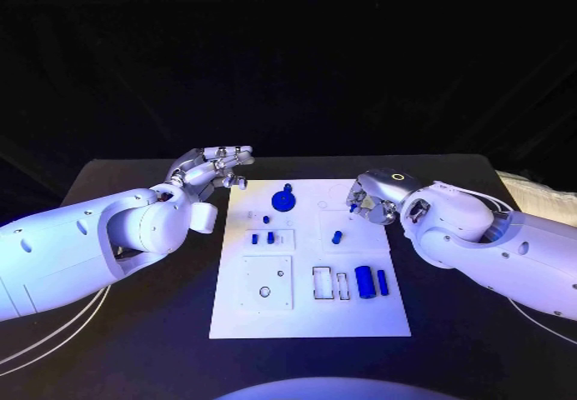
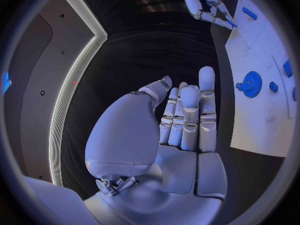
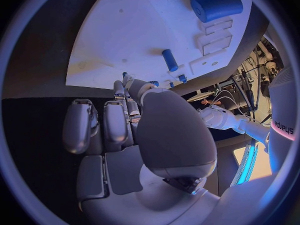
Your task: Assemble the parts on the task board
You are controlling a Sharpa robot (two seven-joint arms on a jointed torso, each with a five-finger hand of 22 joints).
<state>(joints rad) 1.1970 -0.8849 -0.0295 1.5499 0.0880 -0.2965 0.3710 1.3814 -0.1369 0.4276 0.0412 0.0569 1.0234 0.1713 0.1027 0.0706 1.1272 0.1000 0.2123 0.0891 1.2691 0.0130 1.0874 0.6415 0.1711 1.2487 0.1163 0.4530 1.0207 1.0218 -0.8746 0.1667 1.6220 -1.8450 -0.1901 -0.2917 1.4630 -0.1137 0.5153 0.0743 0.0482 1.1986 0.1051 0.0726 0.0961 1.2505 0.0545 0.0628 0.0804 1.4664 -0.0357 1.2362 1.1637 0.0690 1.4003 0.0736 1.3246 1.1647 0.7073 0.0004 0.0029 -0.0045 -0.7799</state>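
Right hand (image 1: 370,202) pinches a small blue peg (image 1: 353,208) above the white plastic task board (image 1: 310,321), poised for insertion; left hand (image 1: 212,171), fingers apart and empty, waits beside the board's far corner

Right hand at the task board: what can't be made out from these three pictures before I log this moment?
- Right hand: in the head view a small blue part shows at the fingertips; in the right wrist view the thumb tip and a fingertip show at it too. It very likely pinches that part.
- Small blue part below that hand: too small to identify.
- Blue gear: its seating on the task board is too small to judge.
- Left hand: holds nothing, clearly seen.
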